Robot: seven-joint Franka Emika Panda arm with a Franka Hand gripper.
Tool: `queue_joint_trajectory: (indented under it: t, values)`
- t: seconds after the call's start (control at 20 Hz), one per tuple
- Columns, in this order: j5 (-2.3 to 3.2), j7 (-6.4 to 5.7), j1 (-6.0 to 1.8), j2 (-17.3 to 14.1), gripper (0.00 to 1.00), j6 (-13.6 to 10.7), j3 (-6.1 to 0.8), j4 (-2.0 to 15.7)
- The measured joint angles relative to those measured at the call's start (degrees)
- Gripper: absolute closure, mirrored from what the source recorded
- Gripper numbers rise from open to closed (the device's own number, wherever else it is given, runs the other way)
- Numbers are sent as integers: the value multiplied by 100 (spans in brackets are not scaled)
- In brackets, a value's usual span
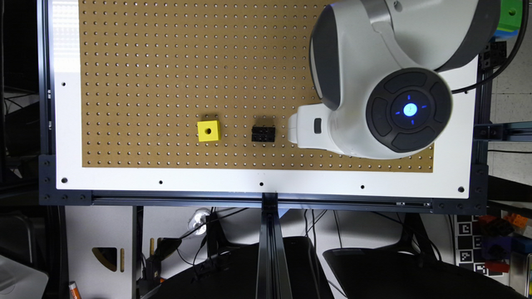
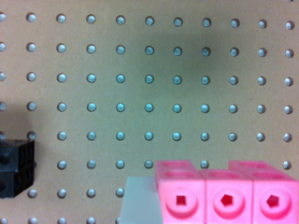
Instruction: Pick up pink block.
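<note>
Above the pegboard surface (image 1: 166, 62), our pincer (image 1: 293, 132) hovers with the pink block (image 2: 224, 196) in its grip, already lifted.

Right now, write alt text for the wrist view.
A bright pink block fills the lower edge, close to the camera, above a tan pegboard. A pale grey piece sits beside it, and a black brick lies at the frame's edge.

The brown pegboard (image 1: 166, 62) carries a yellow cube (image 1: 208, 131) and black brick (image 1: 263, 133).
</note>
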State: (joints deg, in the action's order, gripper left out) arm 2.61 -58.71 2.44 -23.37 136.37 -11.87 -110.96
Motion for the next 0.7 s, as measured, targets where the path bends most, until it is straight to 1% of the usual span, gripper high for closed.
queue_joint_trajectory:
  t: [0.05,0.2,0.3,0.7]
  values:
    - [0,-2,0,60,100,-40,-1,2]
    - [-3,-10,-2,354,100,-309,-3,3]
    - [-3,-12,-3,478,100,-433,-3,2]
    - [-3,-13,-3,486,100,-458,-2,2]
